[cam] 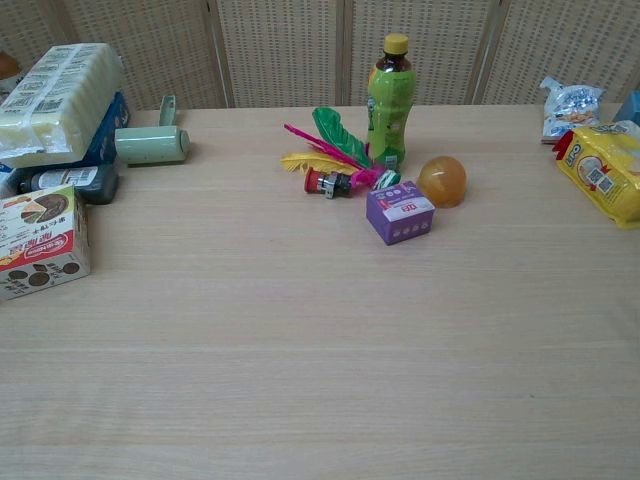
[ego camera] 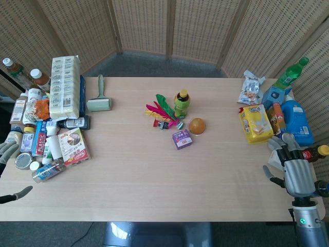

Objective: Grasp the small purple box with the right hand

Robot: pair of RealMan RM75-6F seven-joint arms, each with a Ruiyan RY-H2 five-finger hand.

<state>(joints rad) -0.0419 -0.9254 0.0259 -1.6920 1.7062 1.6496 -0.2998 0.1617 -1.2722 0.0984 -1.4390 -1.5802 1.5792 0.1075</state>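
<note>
The pale wooden table (ego camera: 154, 180) runs wide under both cameras, backed by woven wicker screen panels (ego camera: 195, 25) and a strip of grey floor behind it.

The right hand (ego camera: 293, 167), grey metal on a dark wrist with a green light, hovers at the table's right edge, back upward, its fingers (ego camera: 280, 146) apart and pointing away from the robot, holding nothing. The left hand (ego camera: 6, 154) shows only as a few grey fingers at the far left border, mostly cut off; they are spread. Neither hand appears in the chest view.

Just ahead of the right fingers lie a yellow snack bag (ego camera: 255, 122) and a blue plastic detergent bottle (ego camera: 296, 121); beyond those stands a green plastic soda bottle (ego camera: 290, 73). Well to the left of the right fingers, near the table's middle, sits the small purple cardboard box (ego camera: 182, 139), flat on the surface. An orange translucent ball (ego camera: 197, 126) lies just beside it on the side nearer the right fingers, and a green juice bottle with a yellow cap (ego camera: 181, 104) stands upright behind it. Bright feathers of a shuttlecock toy (ego camera: 160, 110) fan out beside the bottle.

Far across, by the left fingers, a white wrapped multipack (ego camera: 65, 84), a pale green lint roller (ego camera: 99, 100) and a crowd of jars and packets sit, their labels too small to read.
</note>
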